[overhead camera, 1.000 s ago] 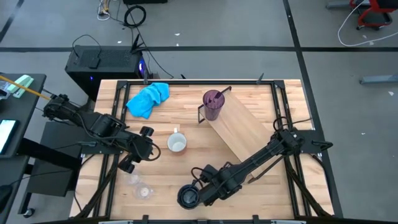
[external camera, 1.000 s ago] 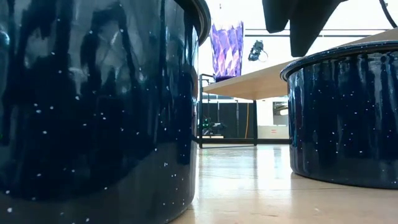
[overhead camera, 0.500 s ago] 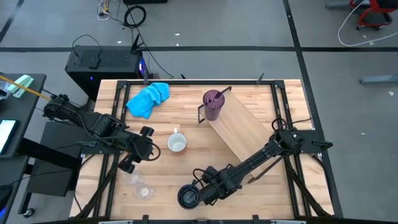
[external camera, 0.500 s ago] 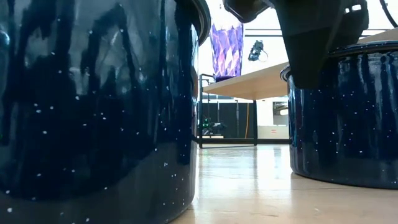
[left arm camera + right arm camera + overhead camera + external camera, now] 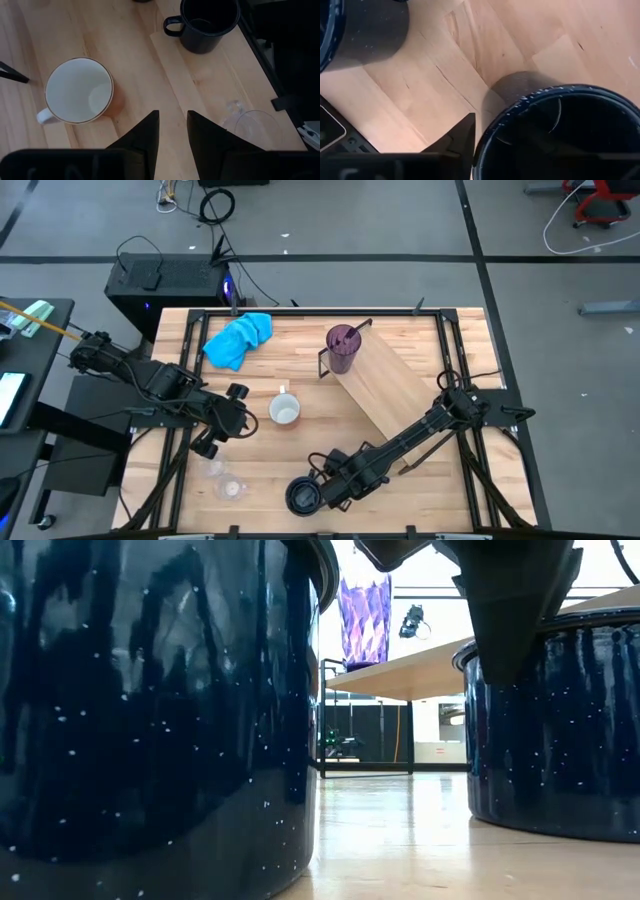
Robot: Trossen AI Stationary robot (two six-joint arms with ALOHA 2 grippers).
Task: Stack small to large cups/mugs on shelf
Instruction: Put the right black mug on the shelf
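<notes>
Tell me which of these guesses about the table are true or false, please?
1. The purple tumbler stands at one end of the shelf. True.
2. The white mug lies tipped on its side. False: it stands upright, mouth up.
3. The right gripper is down at a dark mug near the table's front edge. True.
4. The blue cloth covers the white mug. False: the cloth lies apart, near the table's back left corner.
5. The left gripper is holding a glass. False: its fingers are empty, above bare table beside the white mug.
</notes>
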